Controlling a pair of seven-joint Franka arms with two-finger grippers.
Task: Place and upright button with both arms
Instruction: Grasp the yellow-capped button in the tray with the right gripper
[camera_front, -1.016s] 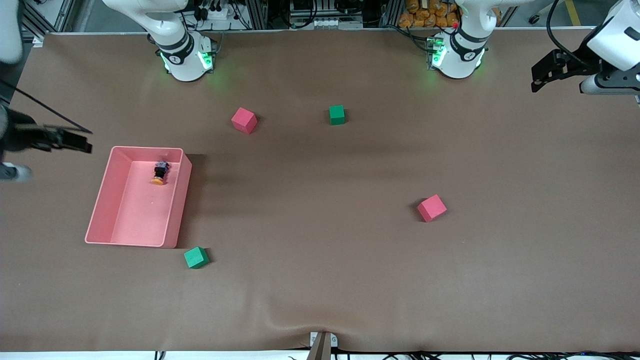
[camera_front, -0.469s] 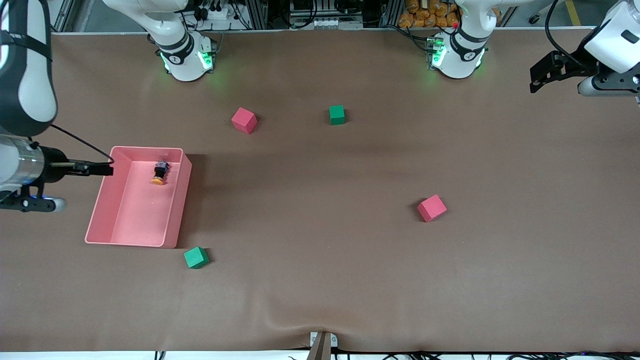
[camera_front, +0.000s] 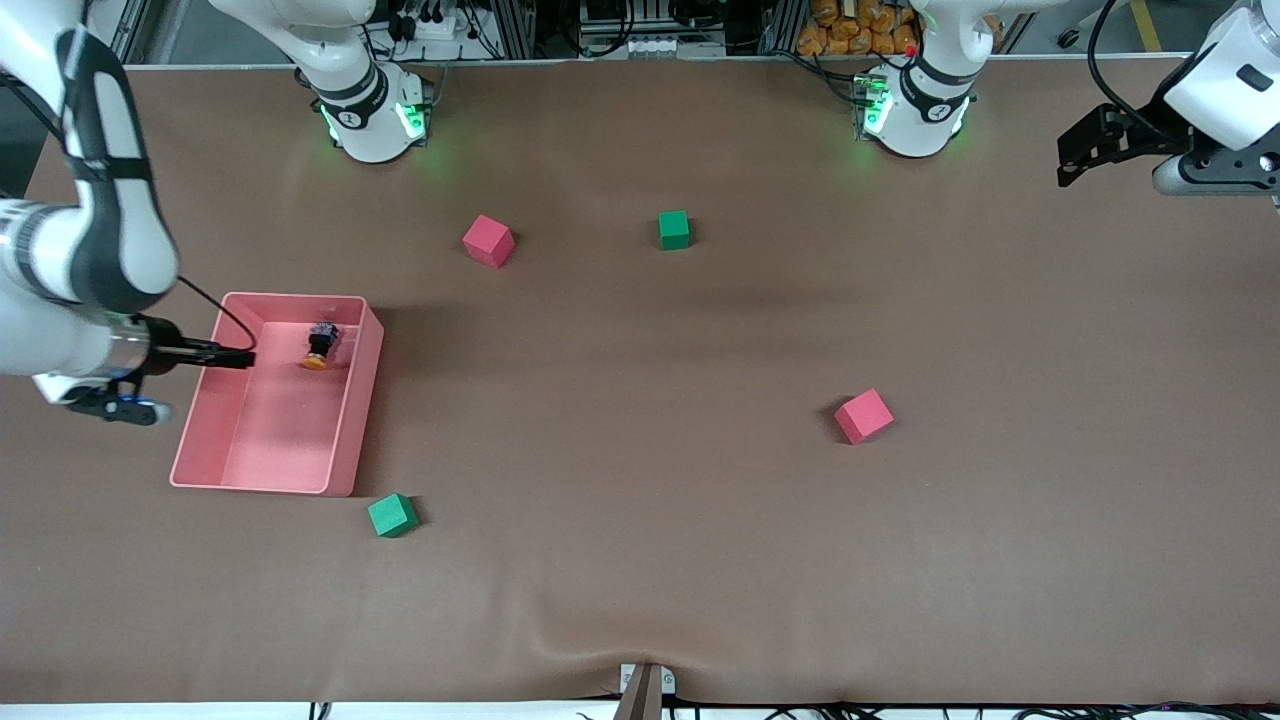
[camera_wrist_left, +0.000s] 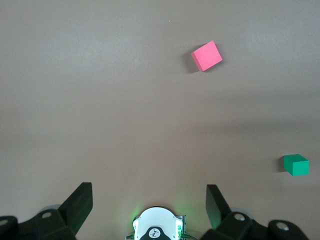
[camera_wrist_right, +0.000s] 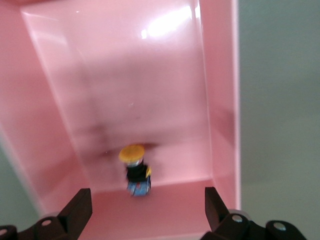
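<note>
The button (camera_front: 320, 347) lies on its side inside the pink bin (camera_front: 205, 440), toward the bin's end farther from the front camera. Its orange cap points toward that camera. My right gripper (camera_front: 235, 357) hangs over the bin's rim, beside the button and apart from it. In the right wrist view the button (camera_wrist_right: 135, 172) shows just ahead of the right gripper (camera_wrist_right: 146, 205), whose fingers (camera_wrist_right: 80, 206) stand wide open and hold nothing. My left gripper (camera_front: 1070, 168) waits in the air over the left arm's end of the table. In its wrist view the left gripper (camera_wrist_left: 147, 200) is open and empty.
A pink cube (camera_front: 489, 241) and a green cube (camera_front: 674, 229) lie near the bases. Another pink cube (camera_front: 863, 415) lies toward the left arm's end. A green cube (camera_front: 392, 515) sits close to the bin's corner, nearer the front camera.
My right arm has swung in from the table's edge until its gripper is over the bin's rim, closer to the button. The left arm has barely shifted. The button has not moved.
</note>
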